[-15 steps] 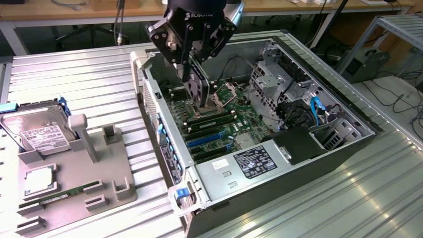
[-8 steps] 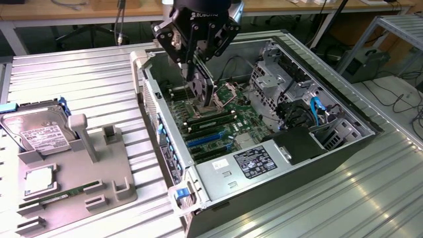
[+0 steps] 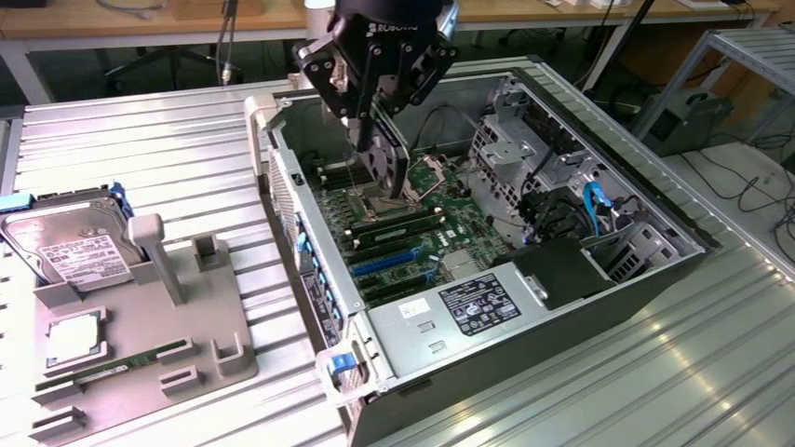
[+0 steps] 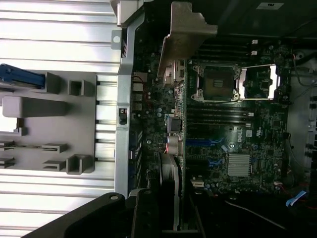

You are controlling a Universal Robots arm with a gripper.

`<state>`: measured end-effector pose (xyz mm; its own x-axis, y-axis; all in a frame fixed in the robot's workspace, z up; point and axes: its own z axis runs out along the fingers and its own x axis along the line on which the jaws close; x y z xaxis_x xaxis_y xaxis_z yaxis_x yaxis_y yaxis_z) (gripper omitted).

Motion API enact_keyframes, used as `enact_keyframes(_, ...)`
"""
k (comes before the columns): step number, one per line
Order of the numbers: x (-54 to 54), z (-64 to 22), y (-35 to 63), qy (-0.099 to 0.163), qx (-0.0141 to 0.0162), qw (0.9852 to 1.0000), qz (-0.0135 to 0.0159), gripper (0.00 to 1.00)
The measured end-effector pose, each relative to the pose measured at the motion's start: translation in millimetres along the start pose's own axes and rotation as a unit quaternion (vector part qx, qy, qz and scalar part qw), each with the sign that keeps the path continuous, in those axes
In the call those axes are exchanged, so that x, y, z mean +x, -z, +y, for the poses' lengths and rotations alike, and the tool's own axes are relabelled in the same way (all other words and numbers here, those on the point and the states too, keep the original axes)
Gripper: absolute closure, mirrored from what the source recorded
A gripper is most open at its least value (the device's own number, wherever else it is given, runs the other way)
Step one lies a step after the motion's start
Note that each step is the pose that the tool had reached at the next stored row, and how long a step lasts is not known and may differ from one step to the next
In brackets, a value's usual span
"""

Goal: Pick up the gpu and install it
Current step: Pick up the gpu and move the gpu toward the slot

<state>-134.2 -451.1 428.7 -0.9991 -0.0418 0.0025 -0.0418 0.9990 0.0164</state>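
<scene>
My gripper (image 3: 372, 126) is clamped narrowly on the gpu (image 3: 387, 166) — a thin, dark, flat card with a silver metal bracket. It hangs over the green motherboard (image 3: 429, 228) inside the open grey computer case (image 3: 646, 209). To seat it well, I judge its contact edge must run parallel with a blue plastic expansion slot (image 3: 383, 262), with the bracket at the case's rear wall, before pressing evenly. The open silver processor socket (image 4: 218, 82) lies just beside the card — the nearest snag. The blue cables (image 3: 594, 200) stand well apart. A silver hard drive (image 3: 74, 247) and a green RAM stick (image 3: 112, 365) rest on the grey holder tray (image 3: 230, 368) outside.
</scene>
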Motion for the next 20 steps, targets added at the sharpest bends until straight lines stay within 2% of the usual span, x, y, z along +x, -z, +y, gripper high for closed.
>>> enact_keyframes(20, -17.0, -0.7, -0.3, 0.000, 0.0000, 1.0000, 0.0000, 0.72)
